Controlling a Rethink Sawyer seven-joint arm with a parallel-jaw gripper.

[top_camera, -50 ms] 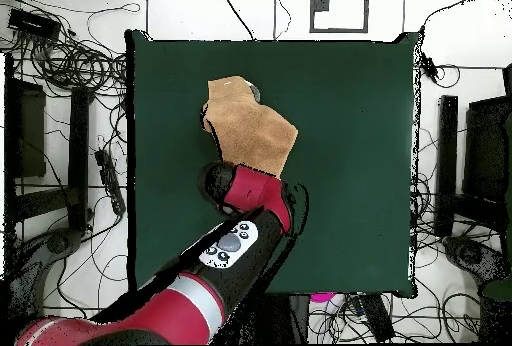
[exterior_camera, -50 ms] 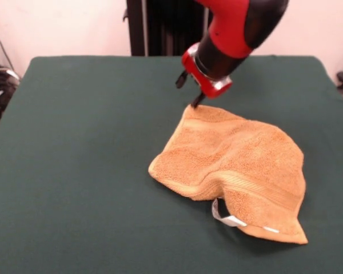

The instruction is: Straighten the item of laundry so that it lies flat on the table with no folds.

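Note:
The item of laundry (exterior_camera, -50 ms: 234,165), an orange-tan terry towel, lies rumpled on the green table (exterior_camera, -50 ms: 74,142), right of centre. A fold ridge runs across its near part, and a white tag loop (exterior_camera, -50 ms: 224,217) sticks out under the near edge. My gripper (exterior_camera, -50 ms: 189,90) hangs at the towel's far corner, open, with its lower fingertip (exterior_camera, -50 ms: 196,101) touching that corner. From overhead the towel (top_camera, -50 ms: 250,127) shows as an uneven shape, and the arm (top_camera, -50 ms: 245,212) covers its nearest edge and hides the gripper.
Green table cloth (top_camera, -50 ms: 350,162) stretches wide around the towel on all sides. Cables and black stands (top_camera, -50 ms: 60,162) crowd the floor beyond the table's edges. A black post (exterior_camera, -50 ms: 160,25) stands behind the far edge.

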